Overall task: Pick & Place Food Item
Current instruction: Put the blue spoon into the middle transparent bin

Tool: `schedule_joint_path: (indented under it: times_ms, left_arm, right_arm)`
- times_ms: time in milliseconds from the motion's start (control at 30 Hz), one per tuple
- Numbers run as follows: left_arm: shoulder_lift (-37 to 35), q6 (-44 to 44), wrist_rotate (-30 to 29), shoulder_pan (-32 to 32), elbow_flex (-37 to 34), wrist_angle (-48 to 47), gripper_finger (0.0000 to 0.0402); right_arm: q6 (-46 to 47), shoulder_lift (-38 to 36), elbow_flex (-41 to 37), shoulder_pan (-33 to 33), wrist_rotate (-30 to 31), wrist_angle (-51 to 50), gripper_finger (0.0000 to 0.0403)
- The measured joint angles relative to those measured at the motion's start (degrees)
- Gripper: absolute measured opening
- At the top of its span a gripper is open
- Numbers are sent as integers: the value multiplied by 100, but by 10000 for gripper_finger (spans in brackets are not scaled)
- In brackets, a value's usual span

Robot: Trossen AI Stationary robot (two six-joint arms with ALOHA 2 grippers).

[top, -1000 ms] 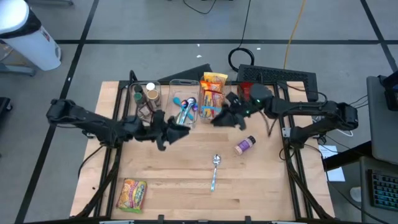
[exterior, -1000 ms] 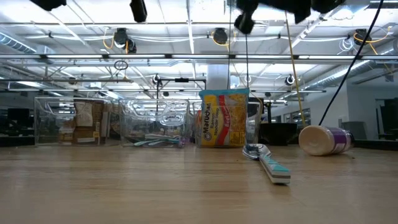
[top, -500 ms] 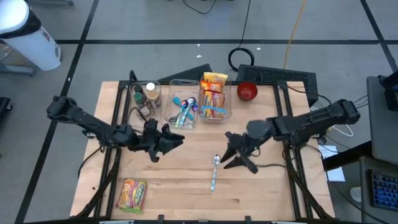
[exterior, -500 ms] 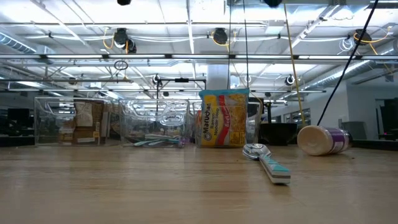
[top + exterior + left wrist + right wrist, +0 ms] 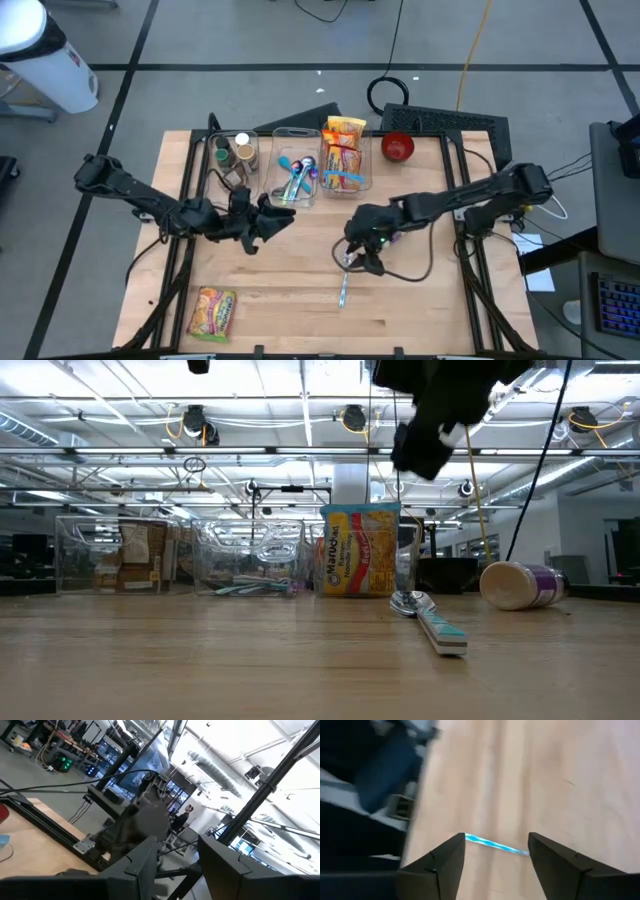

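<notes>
High view, right arm's fingers (image 5: pixel 352 255) spread above spoon (image 5: pixel 344 282), left arm mid-table.

I see pale matt wood planks on the surface (image 5: pixel 290 280), clear glossy plastic bins (image 5: pixel 110 555), and a shiny, probably metal spoon (image 5: pixel 410 603) bowl.

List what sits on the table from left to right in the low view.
Left bin → middle bin → noodle packet → spoon → purple bottle, lying on its side.
</notes>
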Motion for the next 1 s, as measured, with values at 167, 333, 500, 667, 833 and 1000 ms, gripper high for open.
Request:
schedule_joint_path:
  times_ms: [167, 333, 500, 667, 833, 1000]
  left_arm:
    - [0, -12, -1, -76, 0, -11, 150]
    - [0, -10, -80, -141, 0, -42, 150]
    - [2, 8, -108, -148, 0, -57, 150]
    - [2, 6, -113, -148, 0, -135, 150]
    - [2, -20, -121, -144, 0, -232, 150]
    - [2, -14, -307, -130, 0, -243, 150]
  right_arm:
    - [-146, 345, 0, -259, 632, -581, 224]
    - [-76, 602, -89, -389, 829, -480, 219]
    - [-47, 893, -285, -421, 817, -371, 213]
    - [112, 990, -487, -419, 803, -189, 213]
    - [301, 982, -669, -419, 793, 233, 212]
    - [633, 984, -915, -419, 791, 742, 212]
